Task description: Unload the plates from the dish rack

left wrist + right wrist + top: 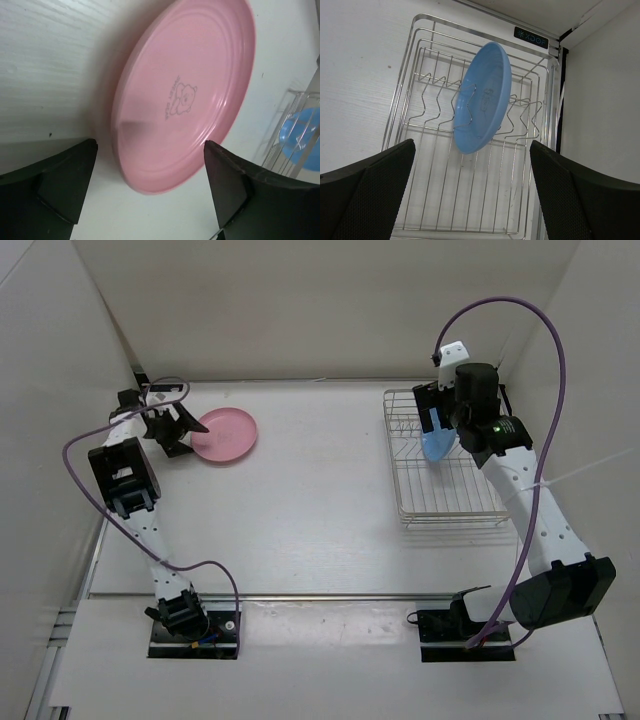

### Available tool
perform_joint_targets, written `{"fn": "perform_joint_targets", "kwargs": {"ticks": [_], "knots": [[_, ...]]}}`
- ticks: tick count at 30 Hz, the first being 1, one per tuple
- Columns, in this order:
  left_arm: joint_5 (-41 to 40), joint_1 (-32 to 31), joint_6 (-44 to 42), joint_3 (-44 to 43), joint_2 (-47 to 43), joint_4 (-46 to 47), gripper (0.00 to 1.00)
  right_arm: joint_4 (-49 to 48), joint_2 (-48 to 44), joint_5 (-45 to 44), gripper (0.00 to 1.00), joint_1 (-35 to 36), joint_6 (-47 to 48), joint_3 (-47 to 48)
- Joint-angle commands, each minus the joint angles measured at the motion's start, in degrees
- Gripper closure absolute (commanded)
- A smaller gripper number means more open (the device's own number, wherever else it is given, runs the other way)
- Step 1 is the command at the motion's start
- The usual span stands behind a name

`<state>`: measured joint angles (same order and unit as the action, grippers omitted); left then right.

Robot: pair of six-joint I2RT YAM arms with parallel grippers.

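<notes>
Nearest the arm bases the table (pixel 320 530) carries nothing of the task. Farther back on the right sits the rack (pixel 452 502), and in its far half the blue plate (pixel 482 97) stands on edge, tilted, caught between the zigzag wires. The right pincer (pixel 471 145) hovers over it with jaws wide, holding nothing. At about the same depth on the far left, the pink plate (pixel 185 100) lies flat on the table, out of the rack. The left pincer (pixel 150 145) stands at its near rim, fingers spread wide on either side and gripping nothing.

Both plates look like light, stiff plastic with a smooth and probably slippery face. They seem unlikely to bend or break under a firm pinch, but could slide or swing in the jaws. The blue plate's free upper rim looks the best place to take hold, one finger on each face. From there a straight lift should clear the wires without snagging.

From above, the right arm covers the upper part of the blue plate and the rack's far end. The mark at the blue plate's centre is too faint to read. The pink plate's small bear print carries lettering that cannot be made out. Whether the left fingers touch its rim is unclear, and the left wrist view cuts off the plate's far edge.
</notes>
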<state>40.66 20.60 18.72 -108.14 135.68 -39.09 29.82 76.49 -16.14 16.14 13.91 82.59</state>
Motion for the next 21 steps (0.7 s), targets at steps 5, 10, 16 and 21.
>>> {"fn": "perform_joint_targets", "kwargs": {"ticks": [5, 10, 16, 21], "knots": [[-6.7, -0.2, -8.6, 7.7, -14.0, -5.2, 0.0, -2.9, 2.3, -5.4, 0.01, -0.7, 4.3, 0.6], [-13.6, -3.7, -17.0, 19.7, -27.6, -5.0, 0.0, -3.5, 12.7, -13.9, 0.09, -1.3, 11.1, 6.9], [-19.7, -5.2, -23.0, 29.6, -43.0, -7.7, 0.0, -6.3, 20.2, -17.3, 0.23, -1.8, 14.2, 9.8], [-24.6, -5.2, -26.2, 32.0, -52.8, -10.5, 0.0, -7.1, 24.0, -18.7, 0.33, -1.8, 14.2, 10.4]]}}
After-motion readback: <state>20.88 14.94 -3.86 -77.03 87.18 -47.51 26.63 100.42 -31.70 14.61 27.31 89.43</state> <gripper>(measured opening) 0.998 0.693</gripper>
